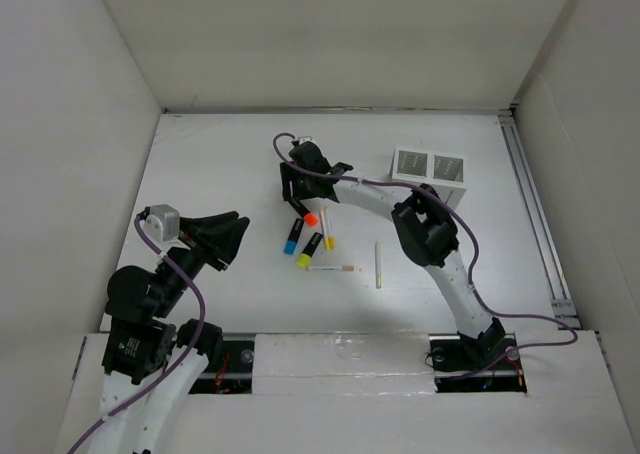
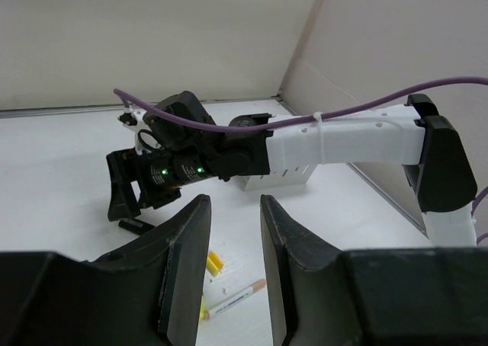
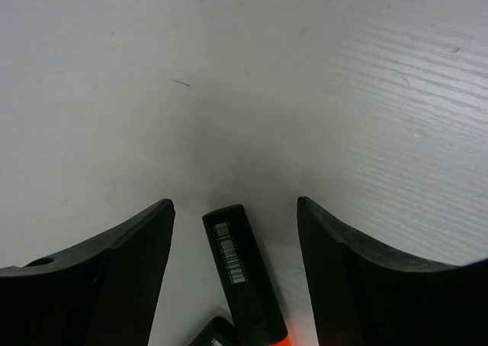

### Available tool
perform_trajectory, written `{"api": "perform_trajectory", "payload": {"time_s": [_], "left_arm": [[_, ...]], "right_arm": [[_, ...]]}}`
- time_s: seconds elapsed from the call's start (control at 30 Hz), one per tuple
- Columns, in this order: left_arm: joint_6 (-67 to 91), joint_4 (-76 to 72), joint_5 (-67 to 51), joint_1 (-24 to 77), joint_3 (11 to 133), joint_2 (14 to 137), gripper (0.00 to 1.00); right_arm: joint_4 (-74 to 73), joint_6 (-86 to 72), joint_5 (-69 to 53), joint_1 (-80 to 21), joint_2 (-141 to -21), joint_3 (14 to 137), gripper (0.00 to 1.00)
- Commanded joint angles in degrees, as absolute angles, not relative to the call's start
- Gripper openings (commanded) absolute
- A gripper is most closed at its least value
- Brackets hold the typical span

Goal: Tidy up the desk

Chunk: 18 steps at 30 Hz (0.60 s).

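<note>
A: What is seen from above?

B: The desk is spread beneath both arms. Markers are scattered near its centre, and a pen holder is stood at two o'clock from them. The right gripper is lowered over an orange-capped marker. The left gripper is held at nine o'clock of the pile, well apart.

A: And from the left wrist?

B: The left gripper is seen parted, with nothing held.

A: From the right wrist?

B: The right gripper is spread wide and nothing is clamped yet. The orange-capped marker is straddled, roughly centred, its black end toward twelve o'clock. The black barrel, not the cap, should probably be pinched, and squarely, so the marker is not rolled or tipped when carried to the holder
</note>
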<state>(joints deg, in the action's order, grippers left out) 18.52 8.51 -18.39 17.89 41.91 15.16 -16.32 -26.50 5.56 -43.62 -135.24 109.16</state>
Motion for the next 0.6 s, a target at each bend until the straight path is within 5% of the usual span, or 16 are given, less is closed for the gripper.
{"api": "perform_trajectory", "payload": {"time_s": [0.0,0.2,0.57], "left_arm": [[18.54,6.51,-18.72,17.67,42.54,14.68,0.29],[18.63,6.24,-18.63,17.67,42.28,13.80,0.31],[18.72,6.42,-18.81,17.67,42.36,13.98,0.32]], "right_arm": [[-20.81,-25.66,9.13,-44.21,-137.01,114.85,0.71],[-25.22,-25.14,12.38,-45.52,-140.54,119.00,0.61],[-25.06,-22.42,15.39,-46.58,-139.40,116.82,0.71]]}}
